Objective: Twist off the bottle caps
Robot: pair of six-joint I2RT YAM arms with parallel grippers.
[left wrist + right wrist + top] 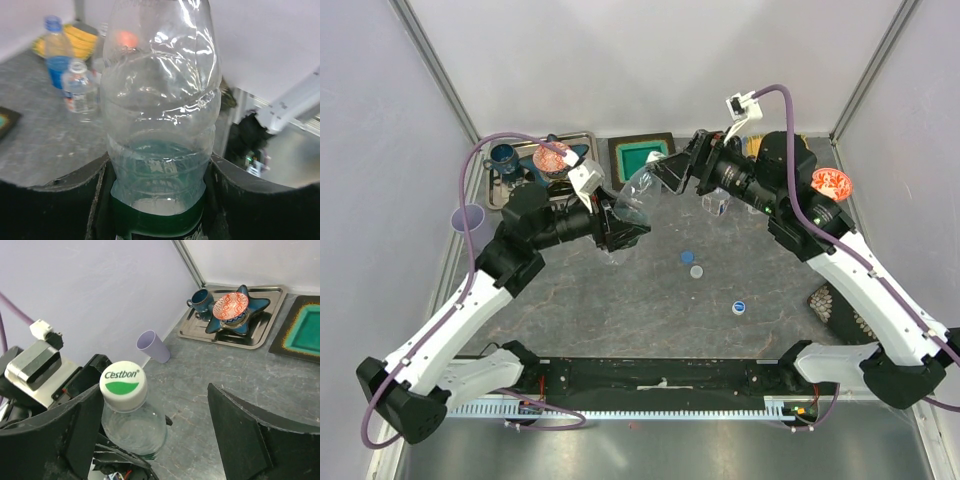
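The left pincer (620,225) is closed around the lower body of a clear plastic bottle with a green label (162,100). It holds the bottle tilted above the middle of the dark mottled bench (620,310), neck toward the far edge. A round green-and-white screw cap (123,385) sits on the bottle's neck. The right pincer (154,392) stands wide open astride that cap and grips nothing; one finger (75,430) is just beside the cap, the other well apart. Whether the bottle holds water cannot be told.

Three loose caps lie on the bench toward the near edge. A blue cap (687,256) and a pale grey cap (696,271) are just beside each other, and a blue-and-white cap (739,307) lies farther right. A blue-tinted bottle (57,57) and a small clear bottle (80,87) stand together toward the far right.

In the far-left corner a steel tray (272,297) carries a dark blue mug (200,300) and a blue star-shaped dish (256,315). A red-patterned bowl (230,306) rests in the dish. A square green tray (640,155) lies at the far edge. A lilac plastic cup (470,217) stands at the left edge, and a second red-patterned bowl (832,183) sits near the right edge.

The open room is the bench between the two arms, left of the loose caps and toward the near edge.
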